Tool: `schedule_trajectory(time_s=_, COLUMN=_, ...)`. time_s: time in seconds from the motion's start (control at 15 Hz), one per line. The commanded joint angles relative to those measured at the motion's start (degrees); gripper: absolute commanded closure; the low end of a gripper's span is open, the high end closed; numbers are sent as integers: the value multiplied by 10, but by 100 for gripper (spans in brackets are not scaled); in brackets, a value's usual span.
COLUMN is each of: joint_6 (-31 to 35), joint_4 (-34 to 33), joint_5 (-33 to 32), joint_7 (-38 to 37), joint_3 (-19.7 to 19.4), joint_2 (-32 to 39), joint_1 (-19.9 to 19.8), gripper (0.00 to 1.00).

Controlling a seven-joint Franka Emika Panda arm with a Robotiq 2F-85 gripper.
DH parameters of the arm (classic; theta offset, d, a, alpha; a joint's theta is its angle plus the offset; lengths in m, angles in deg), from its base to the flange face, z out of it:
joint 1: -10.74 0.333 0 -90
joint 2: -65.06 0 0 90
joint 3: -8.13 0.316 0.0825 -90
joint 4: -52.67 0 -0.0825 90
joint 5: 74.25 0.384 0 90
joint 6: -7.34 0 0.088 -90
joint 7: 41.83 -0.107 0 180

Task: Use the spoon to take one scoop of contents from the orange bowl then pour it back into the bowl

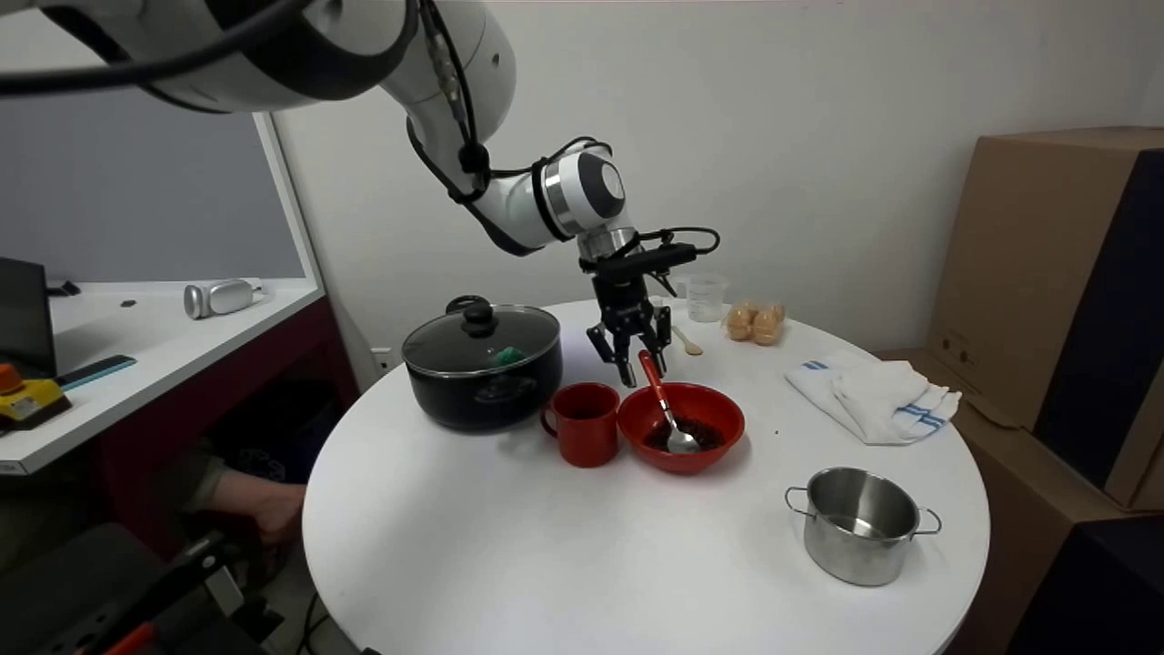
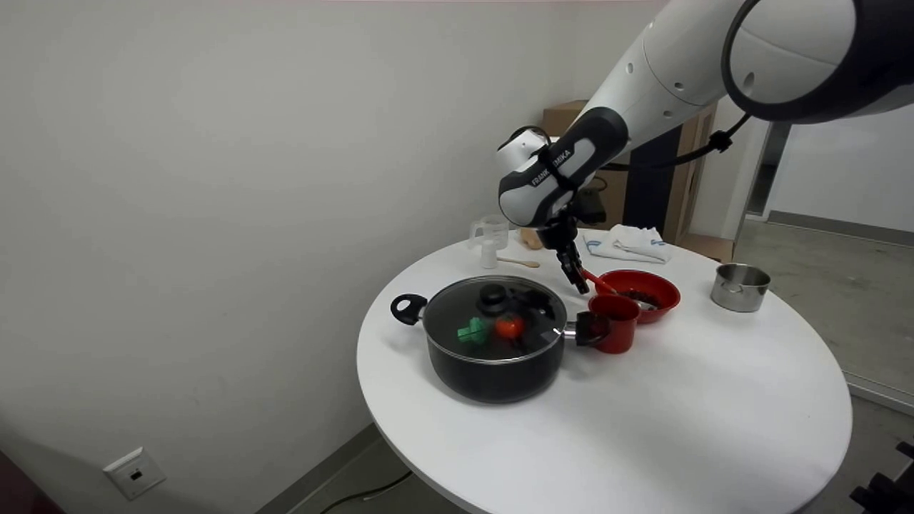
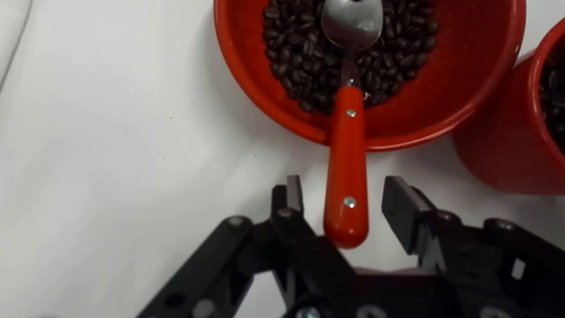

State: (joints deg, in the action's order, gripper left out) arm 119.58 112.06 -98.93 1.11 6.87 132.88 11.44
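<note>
The spoon [image 3: 347, 150] has a red handle with rivets and a steel scoop. It leans in the orange bowl [image 3: 468, 75], a red-orange bowl holding dark beans, with its scoop on the beans and its handle over the rim. Both show in both exterior views: the spoon [image 1: 657, 387], [image 2: 598, 281] and the bowl [image 1: 723, 405], [image 2: 668, 303]. My gripper [image 3: 343, 198] is open in the wrist view, one finger on each side of the handle end, with gaps visible on both sides. In both exterior views the gripper [image 1: 646, 371], [image 2: 580, 287] is at the handle end, behind the bowl in one of them.
A red mug [image 1: 587, 437] with dark beans stands right beside the bowl. A lidded black pot [image 1: 482, 391] is beyond it. A steel pot [image 1: 859, 550], a towel [image 1: 882, 400], a clear cup [image 1: 705, 298], a small wooden spoon [image 1: 688, 342] and brown round items [image 1: 755, 324] are also on the table.
</note>
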Motion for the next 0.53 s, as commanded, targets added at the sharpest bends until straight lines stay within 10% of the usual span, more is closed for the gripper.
schedule_trajectory(time_s=0.0, joint_6=-16, joint_4=-37, joint_5=14, joint_7=29, joint_3=2, joint_2=13, joint_1=-1, gripper=22)
schedule_trajectory(time_s=0.47, joint_6=-21, joint_4=-36, joint_5=22, joint_7=38, joint_3=3, joint_2=3, joint_1=-1, gripper=0)
